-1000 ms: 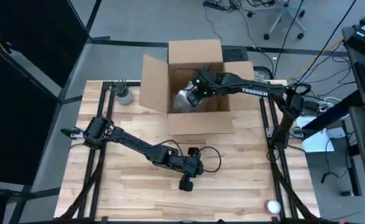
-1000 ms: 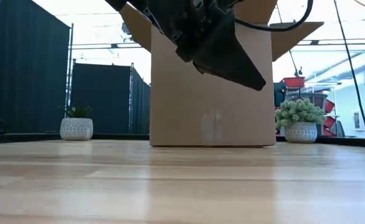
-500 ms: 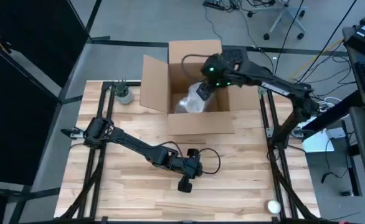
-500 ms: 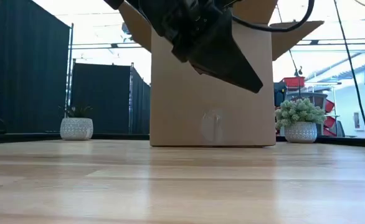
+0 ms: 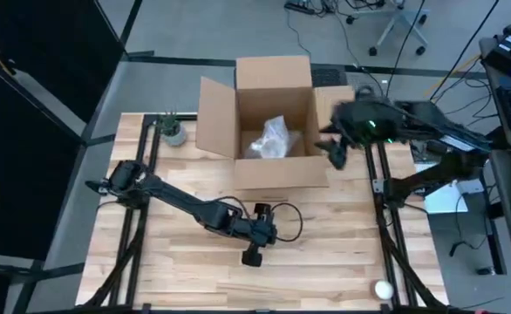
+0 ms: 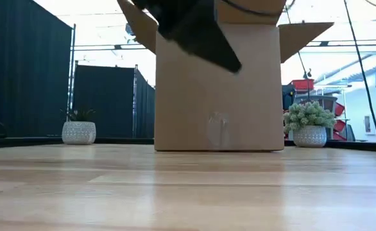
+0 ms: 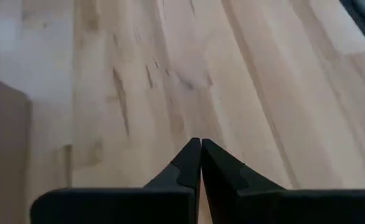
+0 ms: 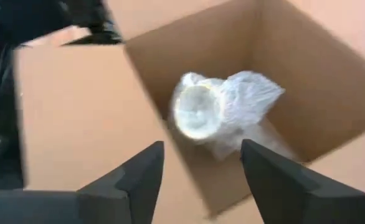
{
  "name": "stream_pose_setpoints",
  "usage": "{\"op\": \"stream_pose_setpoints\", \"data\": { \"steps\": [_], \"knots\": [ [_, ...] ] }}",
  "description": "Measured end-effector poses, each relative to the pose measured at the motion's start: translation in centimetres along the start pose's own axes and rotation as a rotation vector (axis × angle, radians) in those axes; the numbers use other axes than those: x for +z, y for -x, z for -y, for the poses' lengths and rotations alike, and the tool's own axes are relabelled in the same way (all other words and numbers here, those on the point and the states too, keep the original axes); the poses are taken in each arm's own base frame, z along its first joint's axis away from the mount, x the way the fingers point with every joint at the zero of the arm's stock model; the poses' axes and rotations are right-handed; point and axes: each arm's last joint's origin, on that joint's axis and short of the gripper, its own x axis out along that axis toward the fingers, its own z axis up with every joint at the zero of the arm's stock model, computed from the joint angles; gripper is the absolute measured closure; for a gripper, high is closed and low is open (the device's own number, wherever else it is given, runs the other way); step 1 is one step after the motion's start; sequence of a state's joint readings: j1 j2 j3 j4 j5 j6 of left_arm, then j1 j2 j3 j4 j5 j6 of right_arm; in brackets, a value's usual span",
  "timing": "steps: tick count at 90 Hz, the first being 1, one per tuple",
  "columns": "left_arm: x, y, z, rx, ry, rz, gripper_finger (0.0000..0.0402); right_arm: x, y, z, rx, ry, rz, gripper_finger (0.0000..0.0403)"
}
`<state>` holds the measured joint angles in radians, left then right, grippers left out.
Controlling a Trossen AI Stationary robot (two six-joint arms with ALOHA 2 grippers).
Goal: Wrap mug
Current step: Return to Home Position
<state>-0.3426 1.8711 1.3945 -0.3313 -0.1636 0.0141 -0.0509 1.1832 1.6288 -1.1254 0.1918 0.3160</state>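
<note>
Here, a crinkly bubble-wrapped mug (image 5: 271, 139) lies inside the cardboard box (image 5: 273, 71).

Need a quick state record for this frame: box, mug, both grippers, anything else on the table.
box: open cardboard box, flaps up, at the far middle of the table
contents: bubble-wrapped mug, lying inside the box
right gripper: outside the box, off its right side, fingers open, empty
left gripper: over bare wood in front of the box, fingers shut, empty
other: potted plant left of the box; white ball at the near right corner
</note>
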Motion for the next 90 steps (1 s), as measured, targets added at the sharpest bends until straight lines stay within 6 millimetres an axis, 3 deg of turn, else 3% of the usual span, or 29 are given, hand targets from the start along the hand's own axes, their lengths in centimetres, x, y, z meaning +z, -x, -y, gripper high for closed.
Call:
{"op": "stream_pose_setpoints", "data": {
  "steps": [29, 38, 47, 64, 90],
  "knots": [
    [1.8, 7.8, -0.8, 0.035, -0.027, 0.087, 0.04, -9.5, -1.9, -0.6, 0.2, 0.022, 0.126, 0.0347],
    [1.5, 10.1, -1.1, 0.037, -0.019, 0.1, 0.04, -11.8, -2.7, -0.1, 0.249, 0.028, 0.211, 0.0389],
    [0.4, 11.7, -1.4, 0.036, -0.005, 0.112, 0.04, -13.7, -3.7, 0.4, 0.276, 0.045, 0.291, 0.0396],
    [-2.1, 14.8, -2.0, 0.047, 0.07, 0.163, 0.04, -15.5, -4.0, 1.0, 0.325, 0.111, 0.346, 0.0398],
    [-5.4, 19.1, -1.8, 0.05, 0.162, 0.244, 0.04, -15.7, -1.2, 1.9, 0.458, 0.151, 0.45, 0.0402]
  ]
}}
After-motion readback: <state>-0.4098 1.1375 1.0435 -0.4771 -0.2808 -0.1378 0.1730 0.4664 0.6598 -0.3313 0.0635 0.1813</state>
